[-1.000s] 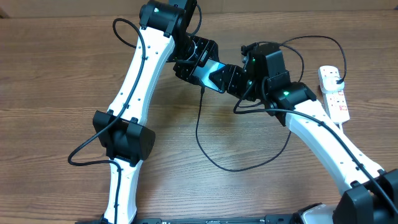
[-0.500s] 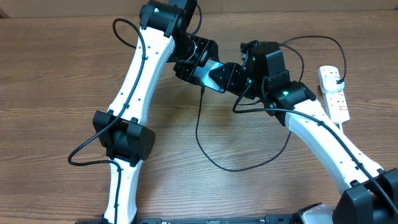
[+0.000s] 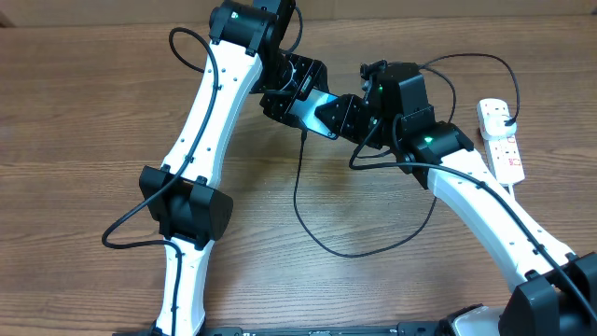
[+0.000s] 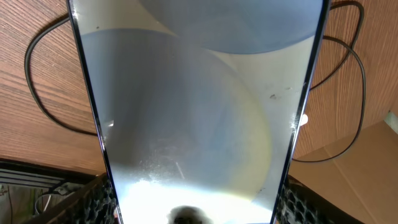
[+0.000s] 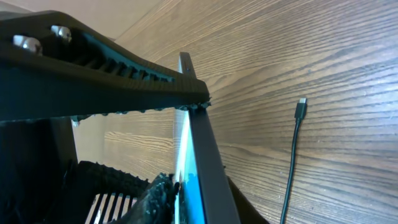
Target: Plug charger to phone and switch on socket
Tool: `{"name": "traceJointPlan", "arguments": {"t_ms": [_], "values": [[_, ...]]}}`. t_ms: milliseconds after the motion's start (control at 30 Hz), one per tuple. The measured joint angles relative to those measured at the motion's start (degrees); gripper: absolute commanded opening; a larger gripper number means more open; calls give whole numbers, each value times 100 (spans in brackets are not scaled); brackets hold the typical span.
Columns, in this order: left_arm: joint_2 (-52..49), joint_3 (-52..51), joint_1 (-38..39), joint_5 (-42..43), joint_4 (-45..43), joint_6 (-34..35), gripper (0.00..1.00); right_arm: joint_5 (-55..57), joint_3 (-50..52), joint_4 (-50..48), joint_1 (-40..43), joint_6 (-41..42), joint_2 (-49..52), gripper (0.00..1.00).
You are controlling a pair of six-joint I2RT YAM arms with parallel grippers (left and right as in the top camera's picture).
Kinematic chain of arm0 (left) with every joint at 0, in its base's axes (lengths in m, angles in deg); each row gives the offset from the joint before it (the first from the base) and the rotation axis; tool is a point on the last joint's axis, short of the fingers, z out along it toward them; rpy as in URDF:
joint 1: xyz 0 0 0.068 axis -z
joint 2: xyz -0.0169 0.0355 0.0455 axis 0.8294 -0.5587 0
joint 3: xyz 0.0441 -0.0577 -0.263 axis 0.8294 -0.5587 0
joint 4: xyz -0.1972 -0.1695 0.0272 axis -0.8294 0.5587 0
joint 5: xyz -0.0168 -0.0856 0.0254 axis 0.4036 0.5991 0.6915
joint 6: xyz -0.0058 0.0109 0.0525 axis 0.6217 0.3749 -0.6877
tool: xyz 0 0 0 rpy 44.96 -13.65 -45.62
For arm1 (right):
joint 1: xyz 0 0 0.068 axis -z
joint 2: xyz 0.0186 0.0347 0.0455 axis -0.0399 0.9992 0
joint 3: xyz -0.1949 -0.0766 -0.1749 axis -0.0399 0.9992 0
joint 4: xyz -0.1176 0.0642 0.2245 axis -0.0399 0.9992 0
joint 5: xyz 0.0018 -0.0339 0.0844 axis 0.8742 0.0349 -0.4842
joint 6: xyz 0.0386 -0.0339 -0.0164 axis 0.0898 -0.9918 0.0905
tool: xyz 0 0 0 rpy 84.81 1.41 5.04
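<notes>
Phone (image 3: 312,105) sits between both grippers; we see the left gripper (image 3: 289,95) clamping its sides and the right gripper (image 3: 348,118) closing on its edge; charger (image 5: 301,107) tip lies unplugged on the table (image 3: 84,112) below the right gripper; socket (image 3: 504,145) well beyond it.

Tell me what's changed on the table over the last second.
Nothing visibly changed. The left gripper holds the phone and the right gripper is closing on it, the charger lies loose on the table, and the power strip is untouched.
</notes>
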Motion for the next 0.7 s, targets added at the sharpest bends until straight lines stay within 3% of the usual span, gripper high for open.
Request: {"name": "traceJointPlan", "arguments": {"t_ms": [333, 533, 700], "values": [[0, 0, 0, 0, 0, 2, 66, 0, 0, -2, 0, 4, 0, 15], [0, 0, -2, 0, -22, 2, 72, -39, 2, -76, 7, 155, 2, 4], [0, 50, -7, 13, -46, 20, 77, -11, 13, -92, 0, 133, 13, 4]]}}
